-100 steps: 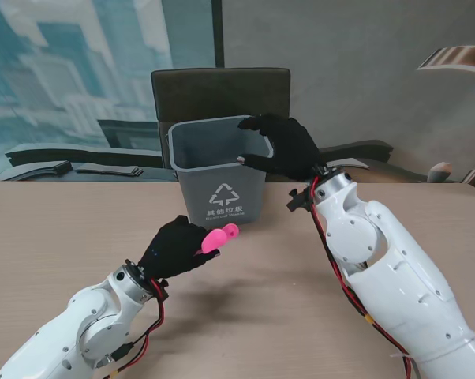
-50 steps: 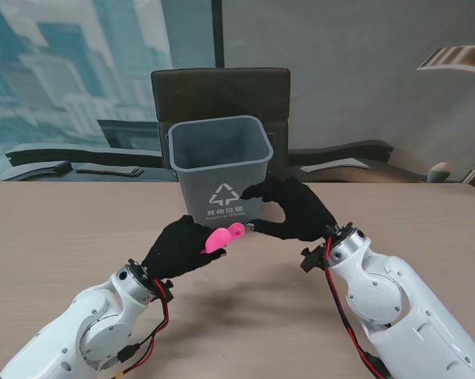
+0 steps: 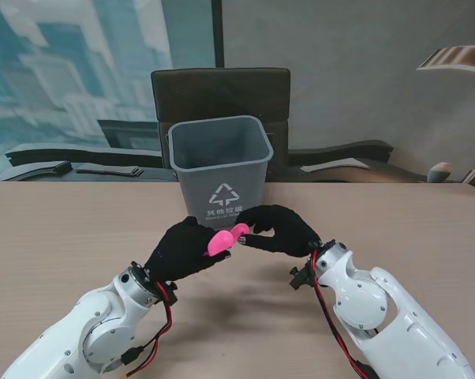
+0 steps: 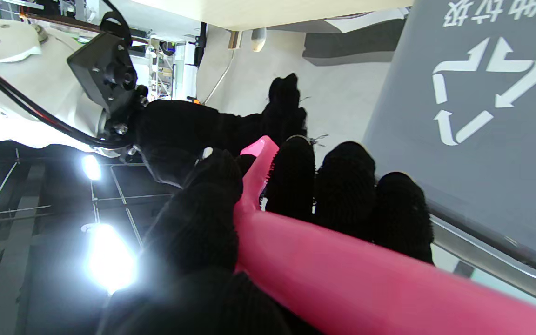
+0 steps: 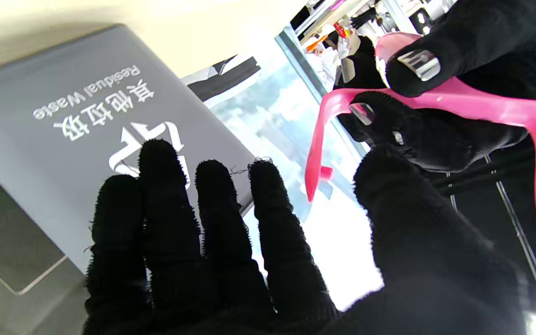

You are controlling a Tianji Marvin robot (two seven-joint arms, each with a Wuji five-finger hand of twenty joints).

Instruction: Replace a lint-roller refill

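Observation:
My left hand (image 3: pixel 184 249) is shut on a pink lint-roller handle (image 3: pixel 226 238), held above the table just in front of the grey waste bin (image 3: pixel 219 170). The handle's tip points toward my right hand (image 3: pixel 283 230), which is open, its fingertips right at that tip. In the left wrist view the handle (image 4: pixel 342 270) runs between thumb and fingers (image 4: pixel 345 186), with the right hand (image 4: pixel 193 125) beyond it. The right wrist view shows my spread right hand (image 5: pixel 231 260) and the handle's thin, bare pink end (image 5: pixel 317 139) between thumb and fingers; I cannot tell if they touch it.
The bin stands at the far middle of the wooden table (image 3: pixel 56 229), bearing a recycling mark (image 3: pixel 224 195). A dark chair (image 3: pixel 220 91) is behind it. Flat dark items (image 3: pixel 103 168) lie on a surface beyond the table's far left.
My right hand came down from the bin's rim and moved nearer to me and leftward, reaching the pink handle's tip. The left hand with the handle shifted slightly right.

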